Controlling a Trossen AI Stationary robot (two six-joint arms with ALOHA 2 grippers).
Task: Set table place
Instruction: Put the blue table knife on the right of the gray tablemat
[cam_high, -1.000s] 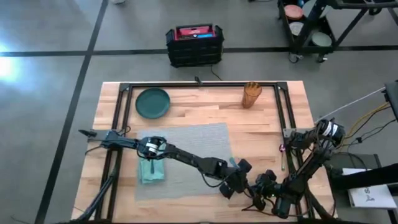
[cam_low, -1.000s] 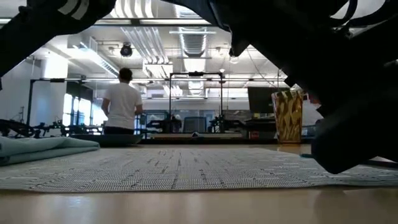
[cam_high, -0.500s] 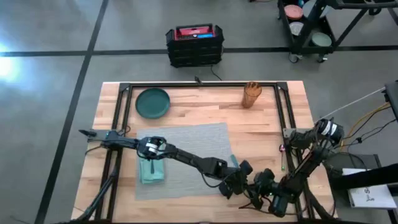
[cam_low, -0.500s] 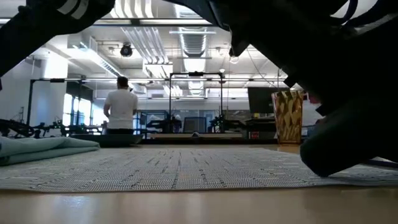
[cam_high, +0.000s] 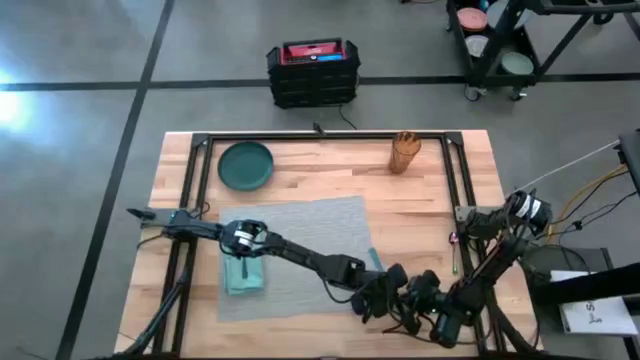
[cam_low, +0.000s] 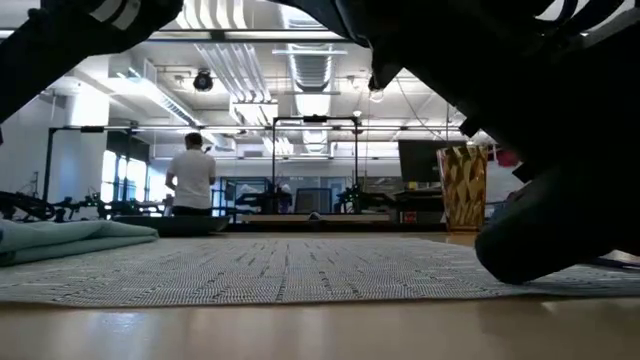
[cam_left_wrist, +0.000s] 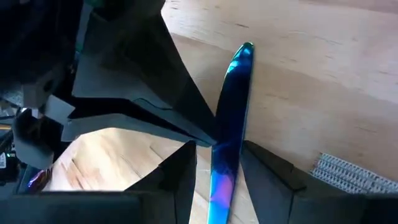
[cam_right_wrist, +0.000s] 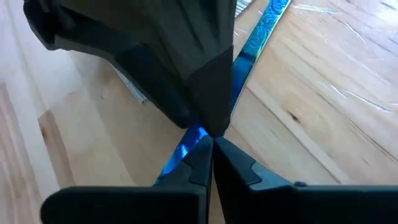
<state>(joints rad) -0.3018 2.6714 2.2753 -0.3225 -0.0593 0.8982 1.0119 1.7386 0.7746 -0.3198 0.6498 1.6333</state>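
Near the table's (cam_high: 420, 210) front edge, just off the placemat's (cam_high: 300, 240) right corner, both grippers meet on one iridescent blue utensil (cam_left_wrist: 230, 124). Left gripper (cam_high: 385, 296): fingers (cam_left_wrist: 264, 180) either side of the handle, narrow gap, open around it. Right gripper (cam_high: 420, 297): fingertips pressed together on the same utensil (cam_right_wrist: 186, 146) from the opposite end. Which utensil it is: can't tell. Placemat lies flat mid-table, teal napkin (cam_high: 244, 272) on its left end, dark green plate (cam_high: 246, 165) beyond its far left corner. Gold cup (cam_high: 404, 152) far right. Person (cam_low: 190, 180) in the room behind.
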